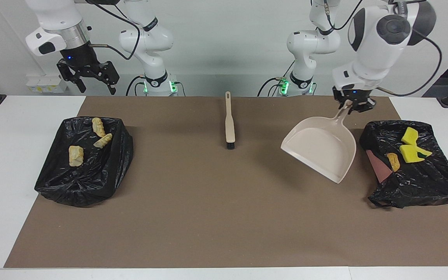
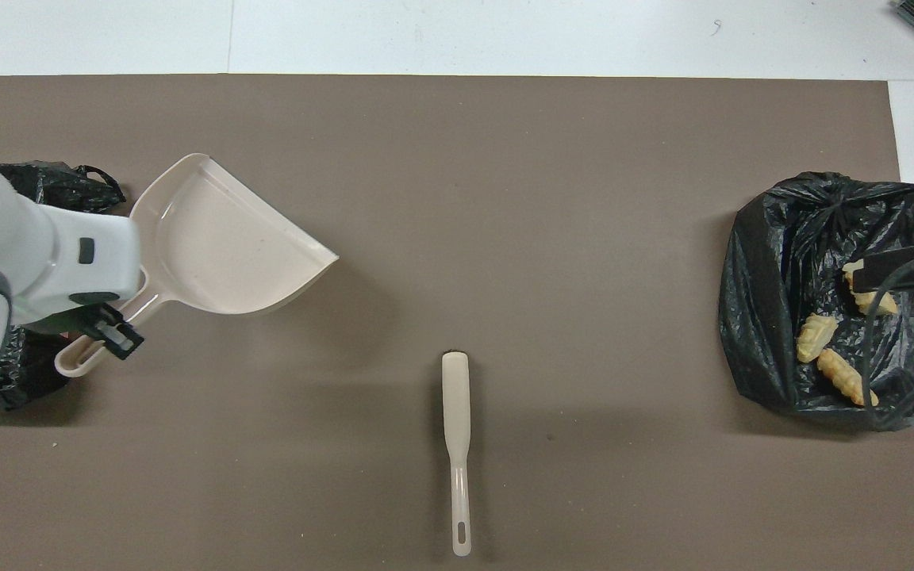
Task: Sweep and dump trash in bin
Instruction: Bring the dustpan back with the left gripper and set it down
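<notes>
My left gripper is shut on the handle of the beige dustpan, also in the overhead view. It holds the pan empty and tilted over the mat, beside the black-bag bin at the left arm's end. That bin holds yellow sponge bits, one with a dark green face, and a tan piece. The black-bag bin at the right arm's end holds three tan bread pieces. My right gripper is open and empty, raised over that bin, waiting.
The beige brush with black bristles lies alone mid-mat, its handle toward the robots; it also shows in the overhead view. The brown mat covers most of the white table. In the overhead view my left arm hides most of the bin under it.
</notes>
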{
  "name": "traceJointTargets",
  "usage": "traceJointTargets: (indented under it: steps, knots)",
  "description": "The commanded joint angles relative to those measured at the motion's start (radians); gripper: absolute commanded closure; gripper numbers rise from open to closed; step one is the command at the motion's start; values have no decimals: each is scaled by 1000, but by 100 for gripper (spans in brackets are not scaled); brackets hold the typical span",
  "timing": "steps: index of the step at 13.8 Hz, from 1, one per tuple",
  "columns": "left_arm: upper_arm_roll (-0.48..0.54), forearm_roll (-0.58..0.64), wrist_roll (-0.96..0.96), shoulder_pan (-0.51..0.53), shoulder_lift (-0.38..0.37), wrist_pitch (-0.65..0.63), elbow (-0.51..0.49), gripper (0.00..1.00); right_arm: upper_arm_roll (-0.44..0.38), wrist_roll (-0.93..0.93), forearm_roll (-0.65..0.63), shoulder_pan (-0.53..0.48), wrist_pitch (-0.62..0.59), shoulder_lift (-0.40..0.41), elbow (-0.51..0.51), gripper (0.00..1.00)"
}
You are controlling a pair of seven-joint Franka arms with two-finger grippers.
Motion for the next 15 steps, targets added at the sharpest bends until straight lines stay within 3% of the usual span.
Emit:
traceJointTargets:
  steps: [1,5,12,15]
  knots:
    - [17,-69,-232,-87,4,120,-55,100,0,-24,-6,-9,1,-25,-23,0]
    - [17,-104,-466,-178,74,242,-44,100,0,-28,-6,-7,7,-23,-23,0]
    - [19,-132,-757,-338,339,485,69,100,8,-26,11,-6,4,-20,-16,0]
    - [19,-136,-822,-372,405,556,87,100,8,-26,11,-6,4,-20,-16,0]
